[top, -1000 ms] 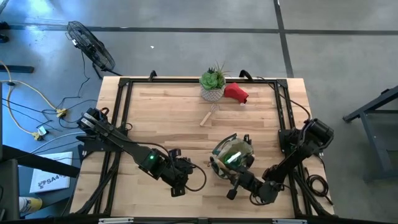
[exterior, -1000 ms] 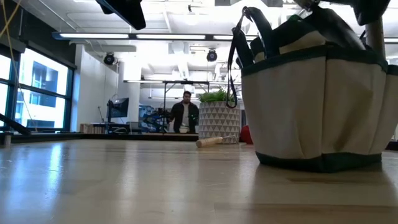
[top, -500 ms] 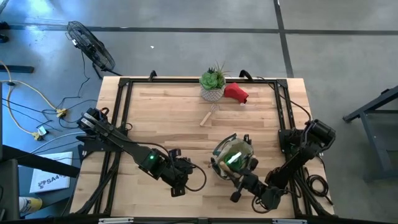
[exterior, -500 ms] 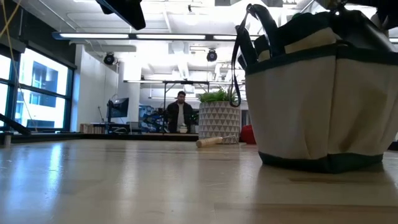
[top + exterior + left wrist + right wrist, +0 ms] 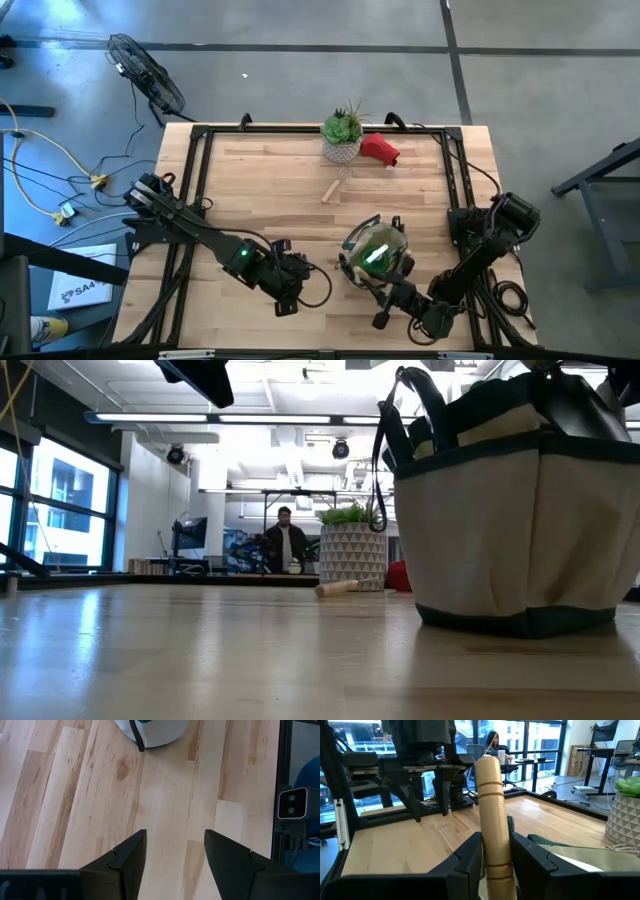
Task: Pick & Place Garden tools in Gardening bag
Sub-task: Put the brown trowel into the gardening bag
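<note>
The gardening bag point(image 5: 374, 254), tan canvas with a dark green rim, stands on the table's near right part and fills the right of the low view point(image 5: 515, 510). My right gripper point(image 5: 386, 300) lies level at the bag's near side, opening around a wooden tool handle point(image 5: 492, 805) that stands upright over the bag's rim point(image 5: 540, 840). My left gripper point(image 5: 297, 285) hangs open over bare wood to the left of the bag point(image 5: 152, 727). A wooden-handled tool point(image 5: 335, 187) and a red soft item point(image 5: 380, 150) lie on the far part of the table. My right gripper has the wooden handle's lower part point(image 5: 496, 862) between its two fingers, one on each side. The fingers come level from the table's near side and lie across the handle. The handle stands upright, and its lower end is hidden below the fingers.
A spiky green plant in a white pot point(image 5: 343, 135) stands at the far edge beside the red item. A black frame point(image 5: 200, 170) runs around the tabletop. Bare wood lies left of the bag. A person point(image 5: 285, 540) shows far back in the room.
My right gripper has drawn a little toward the table's near edge. The bag has shifted slightly sideways on the table. A grey shaft that stood above its rim in the low view no longer shows there.
</note>
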Robot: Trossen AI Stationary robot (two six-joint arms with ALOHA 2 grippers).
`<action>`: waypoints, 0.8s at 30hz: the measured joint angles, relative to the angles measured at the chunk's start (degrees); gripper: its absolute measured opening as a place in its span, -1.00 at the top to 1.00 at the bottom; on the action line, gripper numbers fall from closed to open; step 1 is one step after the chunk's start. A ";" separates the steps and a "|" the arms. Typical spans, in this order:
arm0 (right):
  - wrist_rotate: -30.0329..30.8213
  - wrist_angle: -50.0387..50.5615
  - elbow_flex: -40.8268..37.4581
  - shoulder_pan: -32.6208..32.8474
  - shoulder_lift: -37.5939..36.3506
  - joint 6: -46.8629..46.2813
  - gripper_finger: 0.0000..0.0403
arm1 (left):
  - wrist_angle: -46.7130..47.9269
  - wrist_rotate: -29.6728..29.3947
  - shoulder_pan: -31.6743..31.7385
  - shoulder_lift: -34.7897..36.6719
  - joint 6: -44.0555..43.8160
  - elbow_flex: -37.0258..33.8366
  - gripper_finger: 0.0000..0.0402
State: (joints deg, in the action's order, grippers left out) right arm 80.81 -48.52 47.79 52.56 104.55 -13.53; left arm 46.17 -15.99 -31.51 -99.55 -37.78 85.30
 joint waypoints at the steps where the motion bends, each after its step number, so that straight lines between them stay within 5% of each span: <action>1: -0.04 -0.08 0.00 0.00 0.00 -0.20 0.52 | 0.00 0.02 0.00 0.00 0.00 0.00 0.03; 24: 7.24 -0.10 0.00 3.34 0.00 -0.34 0.27 | 0.00 0.08 0.00 0.00 0.00 0.00 0.03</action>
State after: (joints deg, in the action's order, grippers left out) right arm 88.05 -48.62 47.79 55.90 104.55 -13.87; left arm 46.17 -15.90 -31.51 -99.55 -37.78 85.30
